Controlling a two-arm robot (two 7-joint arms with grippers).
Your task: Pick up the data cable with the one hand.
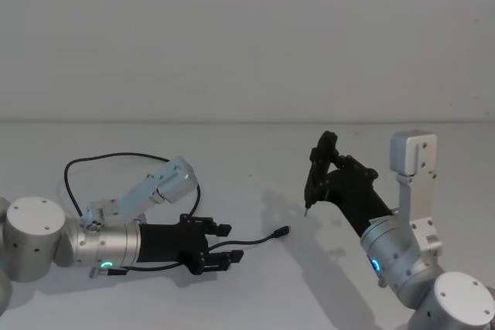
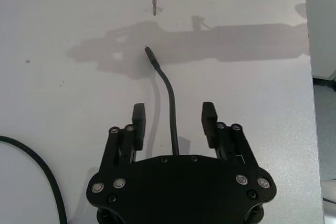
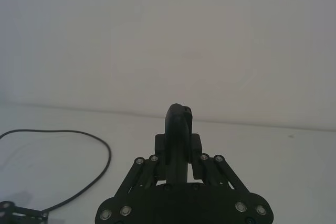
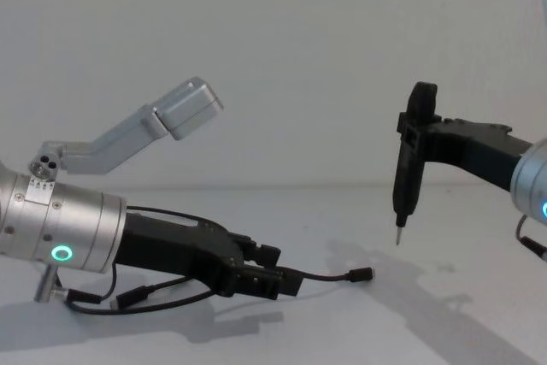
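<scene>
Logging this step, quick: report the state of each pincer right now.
Left pincer: open, fingers either side of the data cable, not gripping it.
Right pincer: closed, holding the slim black pin-tipped tool.

No text, label, brand, number or sign can be read anywhere.

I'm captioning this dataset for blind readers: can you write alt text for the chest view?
The left gripper lies low over the white table, its open jaws either side of the black data cable near its plug end. To the right, the right gripper holds a slim black pin-tipped tool upright, tip above the table.
</scene>
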